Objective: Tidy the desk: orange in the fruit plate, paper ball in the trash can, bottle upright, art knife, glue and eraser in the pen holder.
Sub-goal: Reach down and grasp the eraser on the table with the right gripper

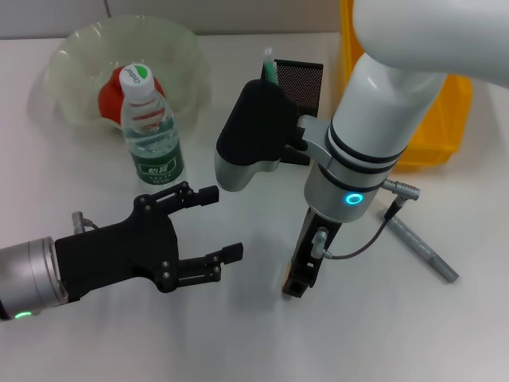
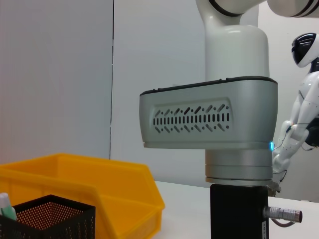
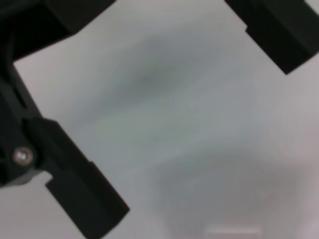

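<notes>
On bare desk (image 1: pixel 238 342), the right pincer (image 1: pixel 298 278) points down, spread, beside the spread left pincer (image 1: pixel 215 227).

You have a white table (image 1: pixel 238 342) before you, with a grey pen-like stick (image 1: pixel 424 248) lying slanted on it at your right.

- One bottle (image 1: pixel 151 131), standing upright on the counter (image 1: pixel 95 342).
- One orange (image 1: pixel 114 97), lying in the one fruit plate (image 1: pixel 79 48).
- One pen holder (image 1: pixel 302 83), with one green-and-white stick (image 1: pixel 269 65) poking out of it.
- One trash can (image 1: pixel 433 119).
- One grey art knife (image 1: pixel 421 245) lying on the counter.
- Two grippers: the left gripper (image 1: pixel 216 224) and the right gripper (image 1: pixel 301 280).
</notes>
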### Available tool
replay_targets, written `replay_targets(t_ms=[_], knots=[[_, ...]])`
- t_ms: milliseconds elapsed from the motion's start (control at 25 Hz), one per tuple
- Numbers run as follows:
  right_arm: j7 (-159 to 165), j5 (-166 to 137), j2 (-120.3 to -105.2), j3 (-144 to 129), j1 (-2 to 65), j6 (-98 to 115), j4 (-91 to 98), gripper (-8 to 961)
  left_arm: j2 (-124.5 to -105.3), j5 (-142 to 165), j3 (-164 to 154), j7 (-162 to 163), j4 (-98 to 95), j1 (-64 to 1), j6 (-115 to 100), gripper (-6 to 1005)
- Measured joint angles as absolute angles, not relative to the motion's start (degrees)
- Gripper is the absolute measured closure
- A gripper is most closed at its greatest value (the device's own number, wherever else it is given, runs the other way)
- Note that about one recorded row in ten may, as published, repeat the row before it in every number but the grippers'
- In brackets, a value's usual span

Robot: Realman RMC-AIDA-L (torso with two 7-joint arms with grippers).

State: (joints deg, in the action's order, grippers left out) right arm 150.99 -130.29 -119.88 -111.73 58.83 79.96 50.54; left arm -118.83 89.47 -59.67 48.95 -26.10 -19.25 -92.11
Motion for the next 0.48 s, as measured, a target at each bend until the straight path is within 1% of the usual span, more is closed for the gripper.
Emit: replay_targets(t_ms=[480], knots=[[151.13,-130.29,-119.88,-111.78,58.69,79.89,49.88,508,-118.82,89.47,-59.68,48.96,-26.05,-19.12,-92.11,166]])
